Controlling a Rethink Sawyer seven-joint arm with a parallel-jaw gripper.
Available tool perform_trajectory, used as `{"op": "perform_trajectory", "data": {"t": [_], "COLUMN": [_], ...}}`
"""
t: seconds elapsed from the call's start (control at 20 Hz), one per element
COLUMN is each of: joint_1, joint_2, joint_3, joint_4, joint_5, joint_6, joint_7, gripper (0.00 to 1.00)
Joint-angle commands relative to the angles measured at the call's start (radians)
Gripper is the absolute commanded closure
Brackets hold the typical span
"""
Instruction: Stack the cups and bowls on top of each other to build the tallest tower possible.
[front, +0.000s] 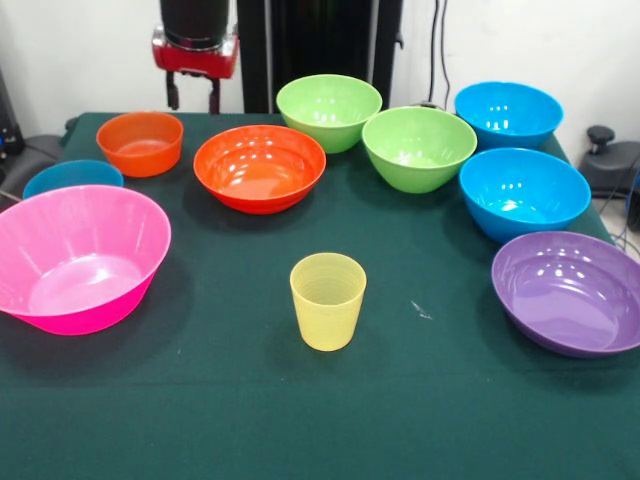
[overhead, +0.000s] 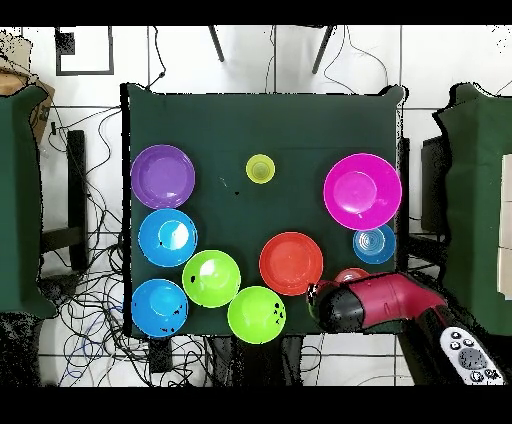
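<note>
My claw (front: 194, 97) hangs empty, fingers fully open, behind the small orange bowl (front: 140, 142) at the far left | no tower begun: bowls lie spread singly, each reachable | yellow cup (front: 327, 300) upright, near centre | pink bowl (front: 75, 257) near left | no readable writing

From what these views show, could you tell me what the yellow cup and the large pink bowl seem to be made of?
The yellow cup looks like thin translucent plastic: light passes through its faintly ribbed wall. The pink bowl looks like glossy moulded plastic, with bright highlights on its smooth inside. Neither can be confirmed by look alone.
</note>
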Motion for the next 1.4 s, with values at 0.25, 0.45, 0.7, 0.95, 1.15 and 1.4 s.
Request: {"op": "perform_trajectory", "data": {"t": [0.25,0.45,0.7,0.95,1.15,1.4], "joint_1": [-0.138,-0.166,-0.189,-0.232,-0.241,-0.250], "joint_2": [-0.037,-0.052,-0.043,-0.035,-0.024,0.025], "joint_3": [0.262,0.311,0.364,0.429,0.425,0.397], "joint_4": [0.053,0.048,0.041,0.059,0.055,0.039], "joint_5": [0.119,0.112,0.075,0.081,0.064,0.051], "joint_6": [0.170,0.223,0.223,0.213,0.217,0.191], "joint_7": [-0.542,-0.674,-0.786,-0.874,-0.874,-0.818], "gripper": [0.00,0.00,0.00,0.00,0.00,0.00]}}
